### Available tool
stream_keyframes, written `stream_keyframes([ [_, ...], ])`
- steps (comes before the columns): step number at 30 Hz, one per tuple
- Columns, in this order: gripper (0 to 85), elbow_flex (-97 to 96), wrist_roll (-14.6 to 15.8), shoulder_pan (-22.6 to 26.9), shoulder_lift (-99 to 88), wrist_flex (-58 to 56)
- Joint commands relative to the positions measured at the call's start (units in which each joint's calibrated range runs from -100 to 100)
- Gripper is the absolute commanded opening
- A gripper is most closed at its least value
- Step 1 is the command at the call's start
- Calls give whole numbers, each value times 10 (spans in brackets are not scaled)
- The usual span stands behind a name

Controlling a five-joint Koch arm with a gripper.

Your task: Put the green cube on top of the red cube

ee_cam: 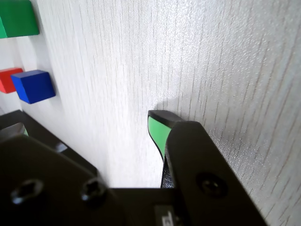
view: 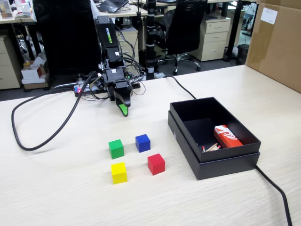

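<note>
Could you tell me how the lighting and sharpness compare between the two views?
Fixed view: even, soft office light; the green cube and red cube are crisp, with faint shadows. Wrist view: the table washes out to a bright patch near the middle, the black jaws loom dark and soft in the foreground, and the blue cube stays fairly sharp.

Green cube (view: 116, 149), red cube (view: 156, 164), blue cube (view: 142, 142) and yellow cube (view: 119, 173): plain, unpatterned faces. Box (view: 225, 162): black; packet (view: 227, 136) inside: red and white. Gripper (view: 122, 110): black, green fingertip. Table (view: 56, 193): pale wood grain. Cables: black.
</note>
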Motion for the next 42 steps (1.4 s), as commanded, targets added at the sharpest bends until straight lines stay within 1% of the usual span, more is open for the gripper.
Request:
stream_keyframes([
  [1, 497, -29, 0, 0, 0, -18],
  [30, 496, -23, -2, 0, 3, -18],
  [33, 476, -23, -2, 0, 3, -18],
  [36, 476, -19, -1, -3, 8, -18],
  [37, 476, -15, -1, -5, 10, -20],
  [42, 477, 66, 0, -10, 10, -104],
])
